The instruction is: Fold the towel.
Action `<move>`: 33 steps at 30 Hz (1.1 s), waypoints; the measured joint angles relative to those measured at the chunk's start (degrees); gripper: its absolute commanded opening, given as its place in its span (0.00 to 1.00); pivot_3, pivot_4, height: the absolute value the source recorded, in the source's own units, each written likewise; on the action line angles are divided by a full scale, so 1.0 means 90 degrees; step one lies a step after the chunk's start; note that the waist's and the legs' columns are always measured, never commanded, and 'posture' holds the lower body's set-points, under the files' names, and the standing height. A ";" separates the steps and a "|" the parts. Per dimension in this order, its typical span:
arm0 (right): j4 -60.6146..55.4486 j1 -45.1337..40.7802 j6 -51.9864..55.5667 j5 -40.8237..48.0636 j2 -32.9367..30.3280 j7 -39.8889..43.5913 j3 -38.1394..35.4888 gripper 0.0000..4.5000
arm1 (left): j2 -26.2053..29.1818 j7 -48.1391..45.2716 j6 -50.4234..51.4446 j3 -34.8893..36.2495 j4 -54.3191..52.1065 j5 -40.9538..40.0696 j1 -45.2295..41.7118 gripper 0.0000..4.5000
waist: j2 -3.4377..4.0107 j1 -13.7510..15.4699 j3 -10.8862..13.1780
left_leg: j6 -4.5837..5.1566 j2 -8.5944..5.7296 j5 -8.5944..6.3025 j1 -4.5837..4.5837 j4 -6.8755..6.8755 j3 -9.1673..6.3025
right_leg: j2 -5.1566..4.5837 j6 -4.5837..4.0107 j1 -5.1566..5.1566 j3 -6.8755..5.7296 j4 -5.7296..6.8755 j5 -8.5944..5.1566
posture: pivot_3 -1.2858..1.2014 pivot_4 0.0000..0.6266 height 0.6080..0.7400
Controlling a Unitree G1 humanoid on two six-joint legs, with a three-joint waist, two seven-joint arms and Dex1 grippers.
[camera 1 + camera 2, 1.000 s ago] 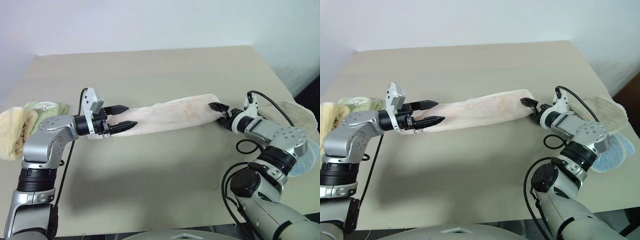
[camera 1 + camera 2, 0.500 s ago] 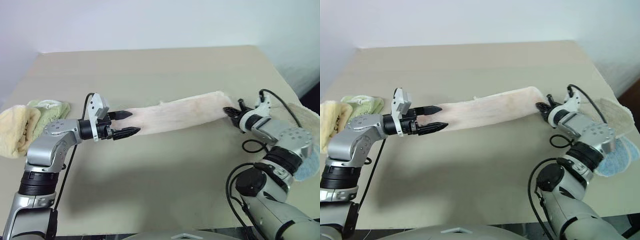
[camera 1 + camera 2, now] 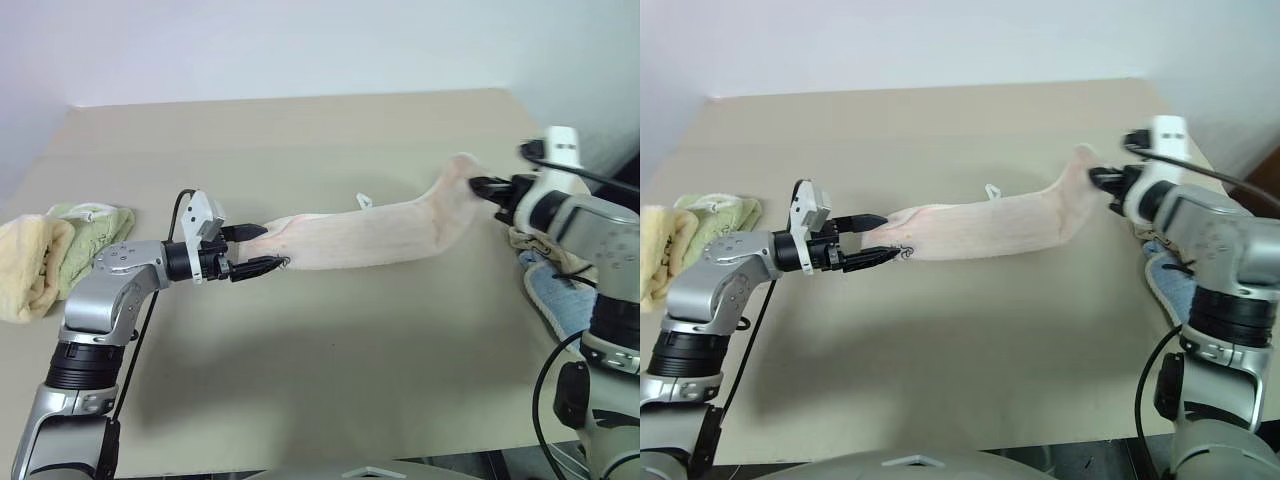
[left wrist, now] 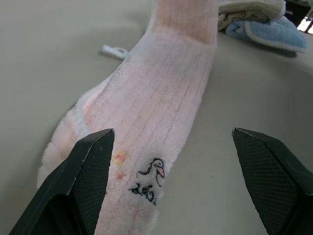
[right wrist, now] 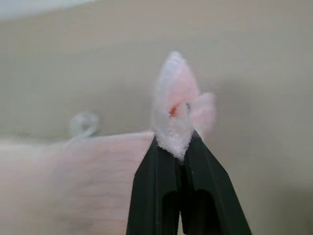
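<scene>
The table [image 3: 330, 400] is spreading wide and tan under both arms, and the towel [image 3: 370, 235], folded into a long pale pink strip, is stretching across it from one gripper to the other. Big change on the right: a second ago the right gripper [image 3: 478, 186] was sitting low and parted at the strip's far end; now its fingers are pinching that end tight and lifting it off the surface, so the cloth is rising in a curve toward the clamp while the rest is lying flat. From the right wrist view a tuft of pile is poking up out of the closed black tips [image 5: 161, 161].

The left gripper [image 3: 258, 250] is waiting, jaws spread wide, straddling the near end without touching it; the black scribble [image 4: 149, 180] is lying right between its fingers [image 4: 90, 161], and the little loop [image 3: 364, 200] is sticking out further along, toward the right gripper.

Off behind the right arm, a cream and blue cloth pile [image 3: 545, 290]; out beyond the left elbow, yellow and green towels [image 3: 50, 250].

By my reading, the right end is secured and ready to be carried over toward the left for the next fold.
</scene>
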 measured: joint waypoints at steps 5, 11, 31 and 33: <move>-0.0276 0.0241 -0.1061 -0.0821 0.0104 0.0777 0.2181 0.01 | -0.0082 0.0176 -0.0015 0.0020 -0.0063 -0.0002 0.0128 0.90 | -0.0005 0.0070 0.0002 | 0.0008 -0.0010 -0.0005 -0.0028 0.0013 -0.0005 | -0.0008 0.0012 -0.0012 -0.0001 -0.0012 0.0009 | 0.52 0.24 0.91; 0.0008 0.0489 -0.1698 -0.1463 0.0271 0.1022 0.2874 0.05 | -0.0175 0.0503 0.0092 0.0124 -0.0489 -0.0104 0.0527 0.90 | -0.0007 0.0116 0.0002 | 0.0006 -0.0014 -0.0005 -0.0072 0.0020 -0.0008 | -0.0009 0.0014 -0.0051 0.0000 -0.0016 0.0017 | 0.52 0.24 0.91; 0.0622 0.0402 -0.2171 -0.1146 0.0380 0.1062 0.0928 0.36 | -0.1151 0.2972 0.1347 0.1448 -0.1715 -0.1610 0.1293 0.90 | -0.0011 0.0181 0.0000 | -0.0005 -0.0010 0.0001 -0.0069 0.0023 -0.0010 | -0.0003 0.0012 -0.0051 -0.0001 -0.0008 0.0024 | 0.52 0.24 0.91; 0.1234 0.0395 -0.2694 -0.1471 0.0700 0.1124 0.1322 0.20 | -0.1247 0.3419 0.1493 0.1518 -0.1743 -0.1625 0.1302 0.90 | -0.0011 0.0151 -0.0001 | -0.0008 -0.0010 0.0004 -0.0063 0.0022 -0.0007 | -0.0003 0.0011 -0.0046 0.0000 -0.0007 0.0025 | 0.52 0.24 0.91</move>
